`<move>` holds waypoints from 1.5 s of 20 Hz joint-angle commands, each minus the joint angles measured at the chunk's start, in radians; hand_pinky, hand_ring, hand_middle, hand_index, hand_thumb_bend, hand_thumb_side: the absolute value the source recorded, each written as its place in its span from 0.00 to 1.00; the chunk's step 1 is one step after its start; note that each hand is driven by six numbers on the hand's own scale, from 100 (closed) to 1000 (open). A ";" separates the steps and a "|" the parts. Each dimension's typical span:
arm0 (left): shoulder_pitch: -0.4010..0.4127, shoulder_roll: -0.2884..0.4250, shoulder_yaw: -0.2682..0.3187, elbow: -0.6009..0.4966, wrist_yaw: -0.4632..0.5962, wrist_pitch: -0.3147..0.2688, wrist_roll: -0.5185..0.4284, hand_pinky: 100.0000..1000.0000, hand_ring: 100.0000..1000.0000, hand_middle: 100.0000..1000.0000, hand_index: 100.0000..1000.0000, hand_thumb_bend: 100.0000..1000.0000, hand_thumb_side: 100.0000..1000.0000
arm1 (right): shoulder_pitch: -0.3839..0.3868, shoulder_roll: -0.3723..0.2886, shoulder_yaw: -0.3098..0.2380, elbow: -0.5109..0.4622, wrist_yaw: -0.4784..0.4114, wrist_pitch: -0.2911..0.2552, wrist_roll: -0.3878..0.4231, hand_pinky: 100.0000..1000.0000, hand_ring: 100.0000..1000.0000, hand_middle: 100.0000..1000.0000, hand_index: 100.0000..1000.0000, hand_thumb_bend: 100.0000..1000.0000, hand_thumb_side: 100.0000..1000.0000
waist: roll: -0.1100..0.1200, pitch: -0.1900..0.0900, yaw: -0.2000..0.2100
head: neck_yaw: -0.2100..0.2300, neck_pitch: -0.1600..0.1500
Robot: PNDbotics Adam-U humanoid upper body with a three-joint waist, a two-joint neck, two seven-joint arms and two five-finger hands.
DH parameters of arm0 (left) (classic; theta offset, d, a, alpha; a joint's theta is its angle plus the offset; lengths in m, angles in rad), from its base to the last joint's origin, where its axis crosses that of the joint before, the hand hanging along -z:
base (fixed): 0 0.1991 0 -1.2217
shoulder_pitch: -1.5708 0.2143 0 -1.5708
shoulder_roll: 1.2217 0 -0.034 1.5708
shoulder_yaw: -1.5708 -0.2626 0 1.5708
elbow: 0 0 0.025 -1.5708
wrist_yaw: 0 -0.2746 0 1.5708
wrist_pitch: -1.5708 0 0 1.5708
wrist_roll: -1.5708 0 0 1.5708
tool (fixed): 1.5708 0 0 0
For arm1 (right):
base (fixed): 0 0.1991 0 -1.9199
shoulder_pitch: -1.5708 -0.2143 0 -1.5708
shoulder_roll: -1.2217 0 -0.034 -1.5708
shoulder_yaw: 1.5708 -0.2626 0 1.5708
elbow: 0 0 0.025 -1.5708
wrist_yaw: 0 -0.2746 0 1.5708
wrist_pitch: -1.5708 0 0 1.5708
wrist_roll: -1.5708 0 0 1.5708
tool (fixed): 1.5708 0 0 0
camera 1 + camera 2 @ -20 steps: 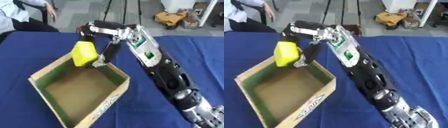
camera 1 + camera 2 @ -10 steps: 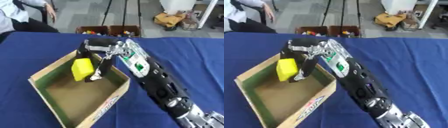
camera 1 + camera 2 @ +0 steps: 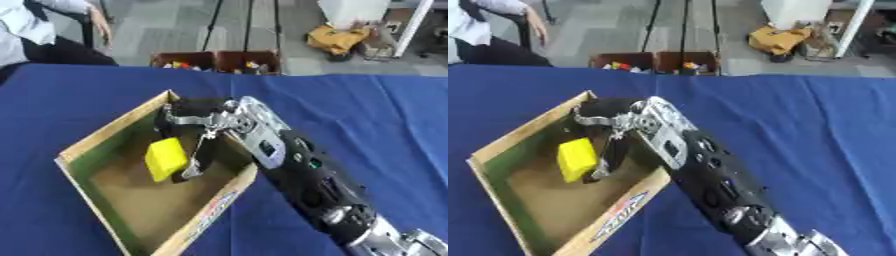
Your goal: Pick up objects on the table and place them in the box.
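Lowered from above the rim, the yellow block (image 3: 164,158) sat inside the box (image 3: 105,138).
Right hand (image 3: 188,126) pinched it between thumb and fingers; a late release could drag it out.

You get even, bright light; the box (image 3: 114,135) casts soft shadow inside its near wall, and everything around it looks slightly blurred.

My right arm (image 3: 297,170) crosses the box's (image 3: 96,137) far right wall; its front half lies open beside the yellow block (image 3: 164,158).
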 commanded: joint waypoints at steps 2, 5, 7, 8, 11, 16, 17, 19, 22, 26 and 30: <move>-0.010 0.022 0.004 -0.017 0.002 0.000 -0.002 0.74 0.68 0.87 0.96 0.00 1.00 | -0.013 -0.003 0.002 -0.017 -0.010 -0.035 0.029 0.63 0.62 0.35 0.56 0.16 0.08 | -0.010 -0.001 0.000 | -0.004 -0.009; -0.010 0.021 0.003 -0.017 0.001 0.001 -0.002 0.74 0.68 0.87 0.96 0.00 1.00 | -0.012 -0.008 -0.003 -0.038 -0.040 -0.051 0.070 0.72 0.74 0.50 0.70 0.32 0.24 | -0.010 -0.002 -0.001 | -0.004 -0.010; -0.010 0.021 0.004 -0.017 0.000 0.002 -0.002 0.74 0.68 0.87 0.96 0.00 1.00 | -0.011 -0.012 -0.009 -0.053 -0.061 -0.065 0.098 0.82 0.84 0.64 0.78 0.42 0.40 | -0.009 -0.002 -0.002 | -0.003 -0.009; -0.009 0.021 0.004 -0.017 0.000 0.002 -0.002 0.74 0.68 0.87 0.96 0.00 1.00 | -0.010 -0.013 -0.016 -0.059 -0.076 -0.067 0.105 0.89 0.90 0.71 0.81 0.47 0.57 | -0.008 -0.002 -0.003 | -0.003 -0.008; -0.008 0.020 0.004 -0.017 0.001 0.001 -0.002 0.74 0.68 0.87 0.96 0.00 1.00 | -0.008 -0.018 -0.038 -0.072 -0.131 -0.056 0.100 0.97 0.97 0.79 0.85 0.57 0.71 | -0.007 -0.004 -0.001 | -0.002 -0.008; -0.005 0.020 0.003 -0.017 0.000 0.002 -0.003 0.74 0.68 0.87 0.96 0.00 1.00 | -0.011 -0.034 -0.068 -0.116 -0.199 -0.025 0.091 1.00 1.00 0.81 0.86 0.59 0.74 | -0.004 -0.006 -0.004 | -0.001 -0.011; -0.005 0.020 0.003 -0.017 0.001 0.002 -0.003 0.74 0.68 0.87 0.96 0.00 1.00 | -0.011 -0.039 -0.074 -0.130 -0.212 -0.017 0.088 1.00 1.00 0.80 0.85 0.58 0.74 | -0.003 -0.006 -0.004 | 0.000 -0.011; -0.003 0.019 0.004 -0.017 0.000 0.001 -0.003 0.74 0.68 0.87 0.96 0.00 1.00 | -0.010 -0.056 -0.087 -0.168 -0.249 0.003 0.074 1.00 1.00 0.79 0.85 0.55 0.75 | -0.002 -0.007 -0.008 | 0.004 -0.011; 0.000 0.020 0.007 -0.017 -0.001 -0.001 -0.001 0.74 0.68 0.87 0.96 0.00 1.00 | -0.003 -0.098 -0.117 -0.249 -0.340 0.059 0.037 1.00 0.99 0.76 0.83 0.48 0.79 | 0.001 -0.009 -0.016 | 0.016 -0.006; 0.007 0.020 0.009 -0.017 -0.003 -0.003 0.003 0.74 0.68 0.87 0.96 0.00 1.00 | 0.008 -0.171 -0.176 -0.381 -0.525 0.206 -0.070 1.00 0.97 0.72 0.80 0.39 0.64 | 0.010 -0.014 -0.032 | 0.038 0.009; 0.016 0.024 0.010 -0.017 0.001 -0.013 0.007 0.74 0.68 0.86 0.96 0.00 1.00 | 0.029 -0.261 -0.227 -0.529 -0.737 0.345 -0.203 0.98 0.96 0.71 0.78 0.33 0.57 | 0.022 -0.023 -0.044 | 0.068 0.029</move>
